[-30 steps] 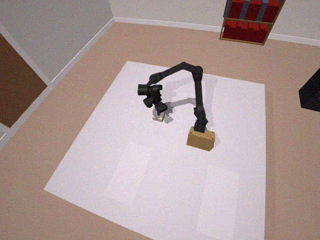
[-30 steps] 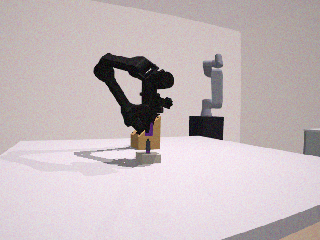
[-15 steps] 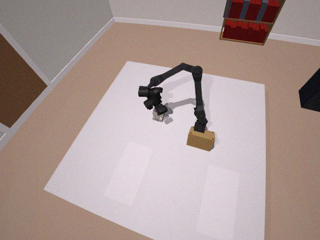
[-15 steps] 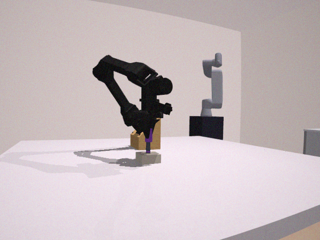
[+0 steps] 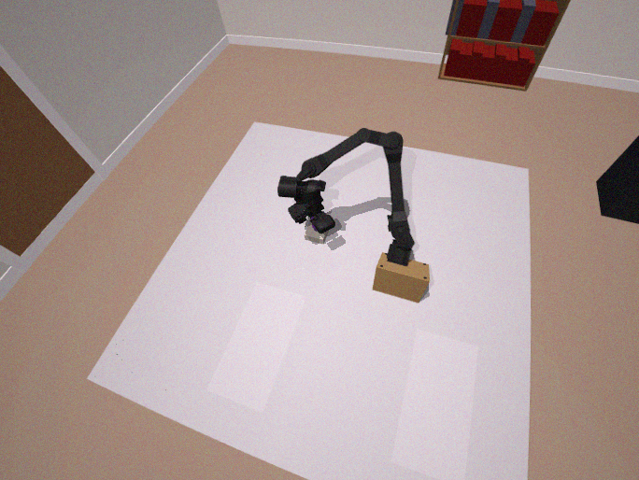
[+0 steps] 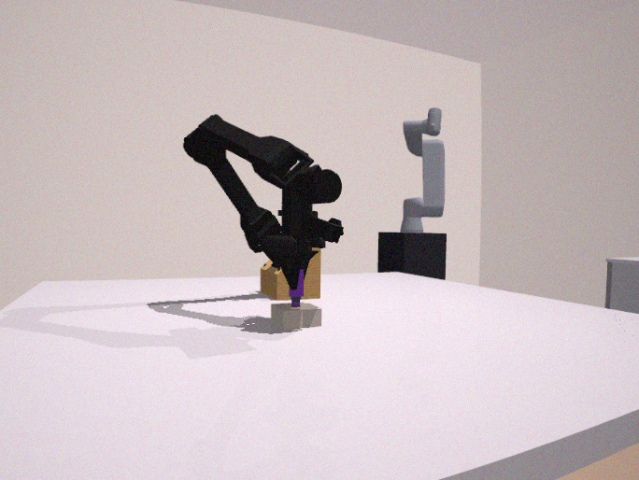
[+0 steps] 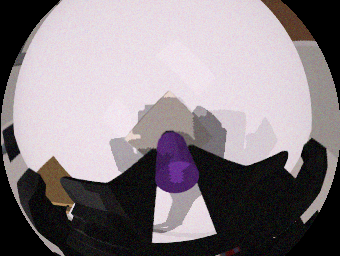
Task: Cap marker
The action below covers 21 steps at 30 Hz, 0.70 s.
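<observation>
The purple cap (image 6: 296, 291) (image 7: 175, 170) is upright between the fingers. My gripper (image 6: 295, 285) (image 7: 172, 151) is shut on the cap, directly above the holder block. The grey holder block (image 5: 316, 238) (image 6: 310, 317) (image 7: 162, 119) sits on the table. A short dark length of the marker (image 6: 295, 302) shows between the cap's lower end and the block in the exterior view. The cap covers the marker's upper part and looks in line with it. In the wrist view the cap hides the marker. How far the cap sits down inside cannot be seen.
The arm's wooden base block (image 5: 400, 281) (image 6: 312, 278) (image 7: 56, 185) stands on the white table (image 5: 340, 360) (image 6: 362, 387), behind the holder block in the exterior view. A grey robot arm (image 6: 433, 177) stands on a black pedestal (image 6: 412, 255) in the background.
</observation>
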Tool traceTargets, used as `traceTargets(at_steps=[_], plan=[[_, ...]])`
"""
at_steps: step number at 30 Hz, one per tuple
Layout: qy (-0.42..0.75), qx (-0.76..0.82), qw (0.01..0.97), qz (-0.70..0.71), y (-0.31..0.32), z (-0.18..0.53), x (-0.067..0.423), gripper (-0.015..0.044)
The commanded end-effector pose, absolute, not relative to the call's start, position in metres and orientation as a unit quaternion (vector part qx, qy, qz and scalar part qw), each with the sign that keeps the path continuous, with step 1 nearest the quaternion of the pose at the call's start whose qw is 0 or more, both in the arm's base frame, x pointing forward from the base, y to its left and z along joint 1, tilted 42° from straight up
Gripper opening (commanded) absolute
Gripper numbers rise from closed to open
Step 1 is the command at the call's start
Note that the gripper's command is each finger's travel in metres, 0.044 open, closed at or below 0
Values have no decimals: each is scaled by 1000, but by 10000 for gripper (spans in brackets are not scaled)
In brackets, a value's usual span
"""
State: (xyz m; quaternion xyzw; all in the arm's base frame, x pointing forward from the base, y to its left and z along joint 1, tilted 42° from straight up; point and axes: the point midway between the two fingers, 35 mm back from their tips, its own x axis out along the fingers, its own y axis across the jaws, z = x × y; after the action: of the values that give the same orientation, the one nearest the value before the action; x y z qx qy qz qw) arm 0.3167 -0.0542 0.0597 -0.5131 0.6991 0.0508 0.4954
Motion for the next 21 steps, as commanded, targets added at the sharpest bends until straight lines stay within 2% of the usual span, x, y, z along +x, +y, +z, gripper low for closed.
traceTargets(at_steps=[1, 14, 21], plan=[[700, -516, 491, 52, -58, 56, 316, 0], [700, -516, 491, 52, -58, 56, 316, 0], [700, -513, 494, 52, -57, 56, 315, 184]])
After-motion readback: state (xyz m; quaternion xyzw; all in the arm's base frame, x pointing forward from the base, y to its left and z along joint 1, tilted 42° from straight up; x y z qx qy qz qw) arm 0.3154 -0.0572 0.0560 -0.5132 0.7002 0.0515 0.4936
